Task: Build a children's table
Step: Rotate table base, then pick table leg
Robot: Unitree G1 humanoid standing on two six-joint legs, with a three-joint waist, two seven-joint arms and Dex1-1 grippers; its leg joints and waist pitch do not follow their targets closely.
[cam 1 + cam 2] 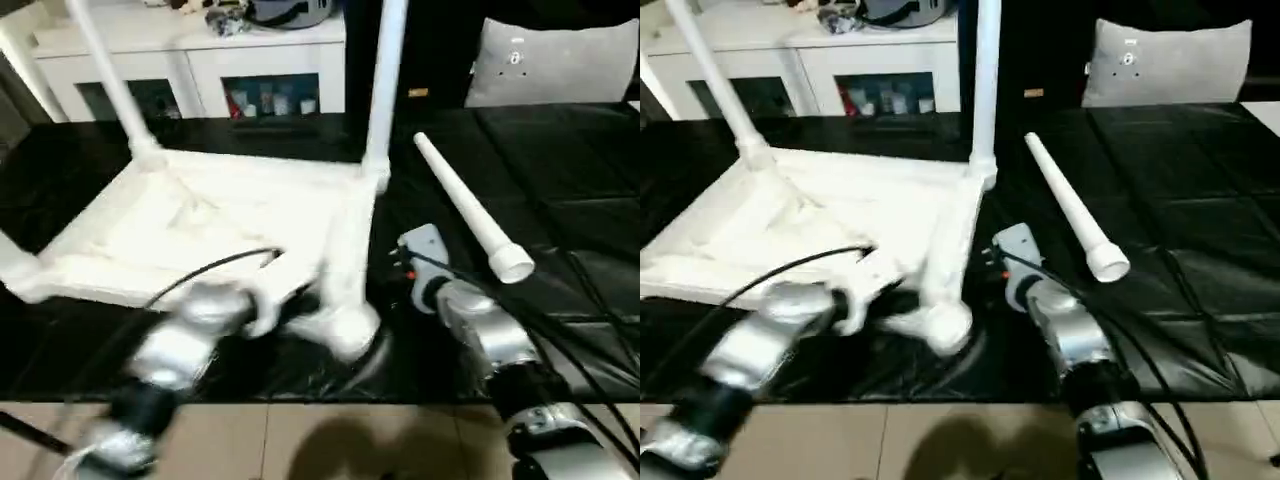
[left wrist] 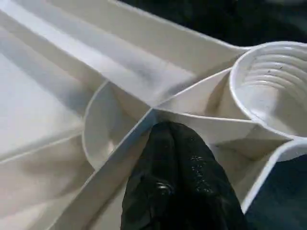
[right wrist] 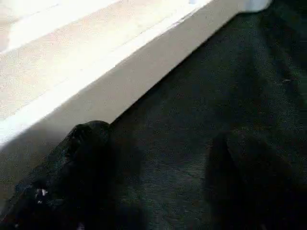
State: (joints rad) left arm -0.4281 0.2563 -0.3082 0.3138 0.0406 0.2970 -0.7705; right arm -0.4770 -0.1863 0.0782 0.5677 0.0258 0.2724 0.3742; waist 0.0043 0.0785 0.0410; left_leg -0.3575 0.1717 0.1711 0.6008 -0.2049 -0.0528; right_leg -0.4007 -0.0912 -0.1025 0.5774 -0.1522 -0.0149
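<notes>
The children's table top [image 1: 210, 230] lies upside down on the black mat, ribs facing up. One white leg [image 1: 105, 75] stands in the far left socket and another leg [image 1: 385, 80] in the far right one. A loose tapered leg [image 1: 470, 210] lies on the mat to the right. The near right corner socket [image 2: 273, 86] is empty. My left gripper [image 2: 168, 139] is shut, its black fingers resting on a rib just beside that socket. My right gripper [image 3: 163, 163] stands open low over the mat, next to the top's right side wall [image 3: 120, 81], with nothing between its fingers.
A white cabinet [image 1: 200, 60] stands behind the mat and a grey cushion [image 1: 560, 60] at the back right. Black cables run along both forearms. Tan floor [image 1: 300, 440] shows at the mat's front edge. The mat [image 1: 580, 200] is bare right of the loose leg.
</notes>
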